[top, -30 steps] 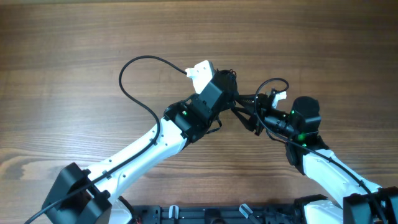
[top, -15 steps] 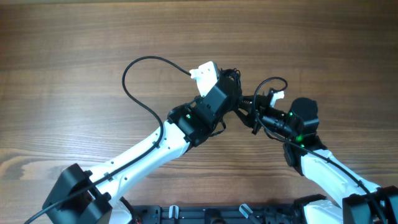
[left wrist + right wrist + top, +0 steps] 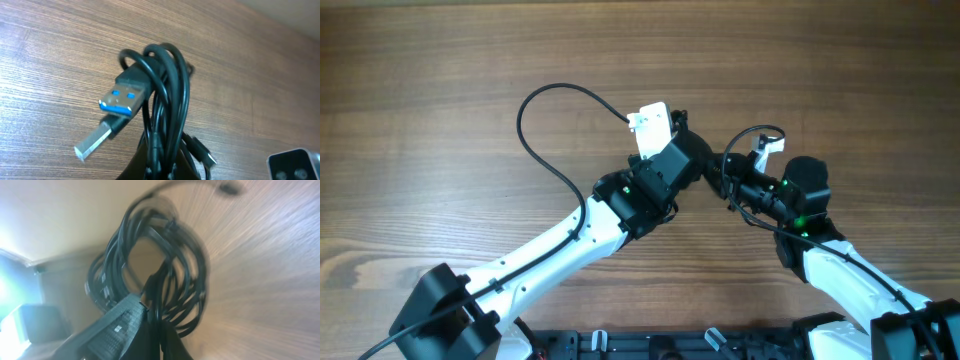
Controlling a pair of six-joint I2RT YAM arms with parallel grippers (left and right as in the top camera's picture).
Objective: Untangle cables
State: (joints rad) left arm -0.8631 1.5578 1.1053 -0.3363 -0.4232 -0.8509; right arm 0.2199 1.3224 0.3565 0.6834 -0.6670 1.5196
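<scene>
The cables (image 3: 710,160) are a bunch of thin black wires pinched between my two grippers in the middle of the table. My left gripper (image 3: 702,163) is shut on the bunch from the left; its wrist view shows the looped strands (image 3: 170,90) rising from the jaws, with a blue USB plug (image 3: 122,97), a silver plug (image 3: 92,142) and a small plug (image 3: 210,159) hanging out. My right gripper (image 3: 725,175) is shut on strands from the right. Its blurred wrist view has the coil (image 3: 150,265) just above its fingertips (image 3: 170,340).
My left arm's own black camera cable loops left over the wooden table (image 3: 440,80) and ends at the white camera mount beside the left gripper. Another white camera mount, with its own cable, is on the right arm. The left finger (image 3: 112,327) crowds the right wrist view.
My right gripper has closed on the cable bunch. The left gripper is still shut, and both grippers now meet at the bunch.
</scene>
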